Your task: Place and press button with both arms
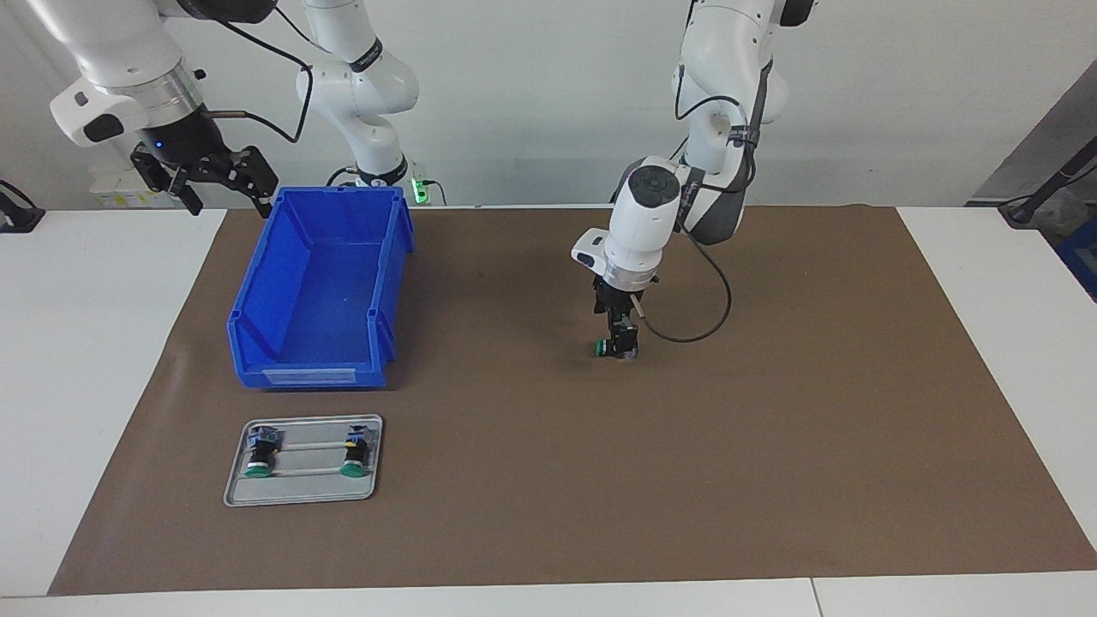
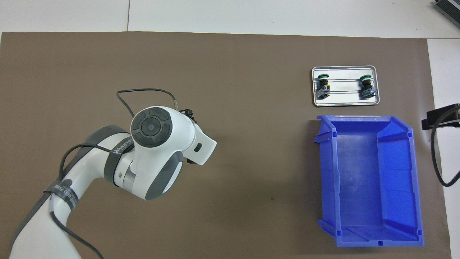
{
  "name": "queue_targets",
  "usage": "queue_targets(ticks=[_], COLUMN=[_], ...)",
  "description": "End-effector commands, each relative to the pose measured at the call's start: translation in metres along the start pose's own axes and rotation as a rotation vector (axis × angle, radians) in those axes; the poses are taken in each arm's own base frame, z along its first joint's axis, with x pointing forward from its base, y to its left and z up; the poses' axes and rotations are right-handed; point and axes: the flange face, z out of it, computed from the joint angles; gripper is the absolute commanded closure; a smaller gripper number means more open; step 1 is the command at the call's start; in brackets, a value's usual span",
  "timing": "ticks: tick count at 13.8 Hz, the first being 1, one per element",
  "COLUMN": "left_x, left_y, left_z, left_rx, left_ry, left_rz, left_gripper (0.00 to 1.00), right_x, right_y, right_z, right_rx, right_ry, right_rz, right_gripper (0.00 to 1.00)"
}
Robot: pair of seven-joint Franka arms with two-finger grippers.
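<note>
My left gripper [image 1: 619,341] points straight down over the middle of the brown mat and is open above a button [image 1: 604,348]. The button lies sideways with its green cap toward the right arm's end, on the mat. In the overhead view the left arm's wrist [image 2: 158,140] hides that gripper and button. Two more green-capped buttons [image 1: 260,454] [image 1: 354,452] lie in a grey metal tray [image 1: 302,493]; they also show in the overhead view [image 2: 323,84] [image 2: 366,86]. My right gripper [image 1: 214,184] hangs open and empty, raised beside the blue bin's corner nearest the robots, and waits.
An empty blue bin [image 1: 308,374] stands on the mat toward the right arm's end, nearer to the robots than the tray [image 2: 345,103]; it also shows in the overhead view [image 2: 325,172]. The brown mat [image 1: 771,446] covers most of the white table.
</note>
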Motion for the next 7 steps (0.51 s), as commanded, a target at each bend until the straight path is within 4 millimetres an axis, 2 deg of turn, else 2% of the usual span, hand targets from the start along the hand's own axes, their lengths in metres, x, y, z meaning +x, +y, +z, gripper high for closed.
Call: queue_targets(ticks=[1,7], left_x=[0.001,-0.006], left_y=[-0.005,0.003], left_z=[0.007,0.027], left_rx=[0.022,-0.005], left_ry=[0.003,-0.020], left_rz=[0.022,0.034], left_gripper=[0.00,0.01], right_x=[0.001,-0.001], right_y=[-0.008,-0.008], right_z=[0.009,0.007], right_rx=[-0.017,-0.009], right_ry=[0.019,-0.001], right_rz=[-0.008,-0.001], right_gripper=[0.00,0.00])
